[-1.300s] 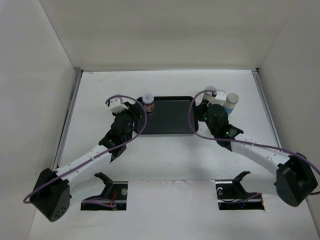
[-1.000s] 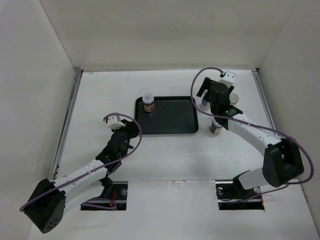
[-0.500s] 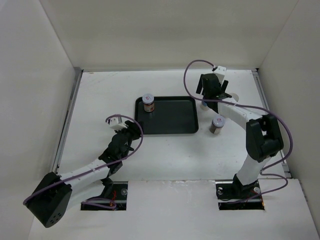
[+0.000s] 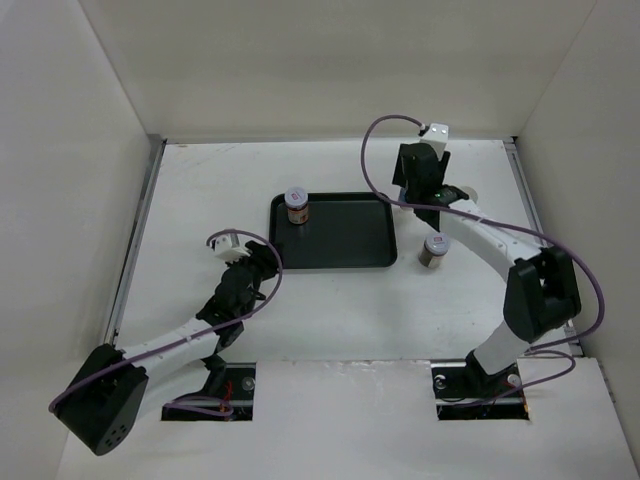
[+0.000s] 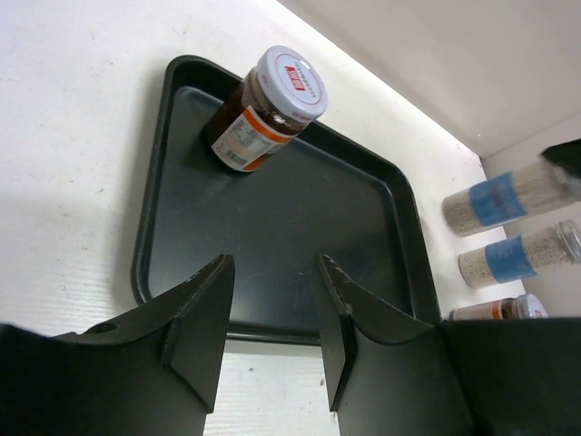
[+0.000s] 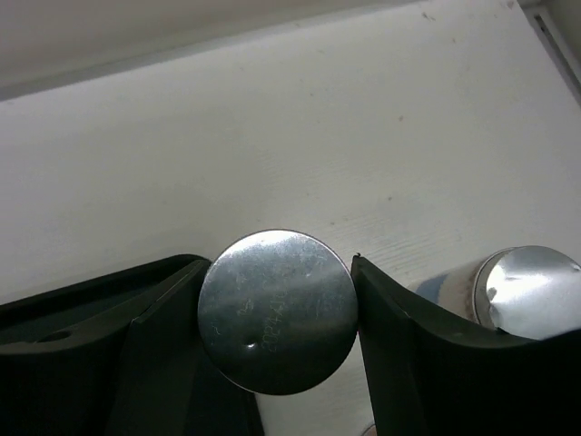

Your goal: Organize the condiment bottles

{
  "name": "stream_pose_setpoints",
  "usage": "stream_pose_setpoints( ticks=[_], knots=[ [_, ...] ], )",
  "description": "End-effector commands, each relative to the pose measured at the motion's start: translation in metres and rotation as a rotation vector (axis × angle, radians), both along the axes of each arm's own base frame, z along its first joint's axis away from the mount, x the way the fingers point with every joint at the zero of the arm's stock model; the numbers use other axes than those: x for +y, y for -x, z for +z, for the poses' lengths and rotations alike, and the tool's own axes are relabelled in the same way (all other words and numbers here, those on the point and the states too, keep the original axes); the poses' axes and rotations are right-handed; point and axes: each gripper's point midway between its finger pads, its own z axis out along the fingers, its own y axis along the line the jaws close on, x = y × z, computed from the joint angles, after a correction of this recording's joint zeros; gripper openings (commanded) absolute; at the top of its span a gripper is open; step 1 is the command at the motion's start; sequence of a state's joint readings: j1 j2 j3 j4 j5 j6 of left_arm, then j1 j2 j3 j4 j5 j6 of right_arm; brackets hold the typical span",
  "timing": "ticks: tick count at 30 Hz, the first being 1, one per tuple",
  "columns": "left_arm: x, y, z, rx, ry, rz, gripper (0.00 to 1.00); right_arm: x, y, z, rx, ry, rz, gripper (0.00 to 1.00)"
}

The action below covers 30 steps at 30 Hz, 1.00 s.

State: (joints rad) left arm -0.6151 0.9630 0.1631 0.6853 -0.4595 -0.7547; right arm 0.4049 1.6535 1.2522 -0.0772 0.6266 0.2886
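A dark jar [image 4: 297, 205] with a red-marked white lid stands in the far-left corner of the black tray [image 4: 340, 245]; the left wrist view shows the same jar [image 5: 268, 109]. My left gripper [image 4: 255, 262] hangs open and empty just off the tray's near-left corner, its fingers [image 5: 204, 318] apart. My right gripper [image 6: 279, 263] is shut on a pale bottle's silver cap [image 6: 277, 309], right of the tray's far-right corner. A second pale bottle [image 6: 526, 291] stands right beside it. Another dark jar [image 4: 434, 250] stands on the table, right of the tray.
White walls enclose the table on the left, back and right. The right arm's purple cable [image 4: 375, 150] loops over the tray's far-right corner. Both blue-banded pale bottles [image 5: 504, 195] and the second jar cluster right of the tray.
The left arm drew back from the tray's jar and its gripper opened. The right arm swung to the pale bottles right of the tray, and its fingers closed round one cap.
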Motion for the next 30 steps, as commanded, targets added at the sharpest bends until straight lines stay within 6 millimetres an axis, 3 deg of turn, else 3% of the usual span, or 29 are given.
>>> stream_pose_setpoints(
  ticks=[1,6,9,14,19,22,25,28,30],
  knots=[
    [0.004,-0.003,0.010,-0.037,0.050,0.022,0.38,0.050,0.006,0.099,-0.245,-0.077,0.104,0.46],
    [0.006,-0.005,0.004,-0.018,0.057,0.028,0.38,0.126,0.006,0.086,-0.235,-0.110,0.251,0.46],
    [0.007,-0.005,0.001,-0.011,0.053,0.030,0.38,0.162,-0.003,0.077,-0.232,-0.122,0.309,0.46],
    [0.007,-0.005,0.001,-0.015,0.056,0.028,0.37,0.195,-0.022,0.054,-0.210,-0.122,0.351,0.46],
    [0.008,-0.004,0.003,-0.023,0.057,0.026,0.37,0.205,-0.022,0.023,-0.160,-0.125,0.357,0.49],
    [0.007,-0.005,-0.001,-0.009,0.055,0.024,0.36,0.203,-0.018,0.014,-0.147,-0.130,0.356,0.68],
    [0.005,-0.005,0.000,-0.011,0.058,0.015,0.36,0.196,-0.007,0.028,-0.162,-0.132,0.355,0.88],
    [0.007,-0.005,0.000,-0.010,0.058,0.016,0.36,0.176,0.012,0.054,-0.202,-0.146,0.335,0.93],
    [0.006,-0.004,0.003,-0.018,0.060,0.011,0.36,0.151,0.032,0.064,-0.218,-0.146,0.302,0.94]
  ],
)
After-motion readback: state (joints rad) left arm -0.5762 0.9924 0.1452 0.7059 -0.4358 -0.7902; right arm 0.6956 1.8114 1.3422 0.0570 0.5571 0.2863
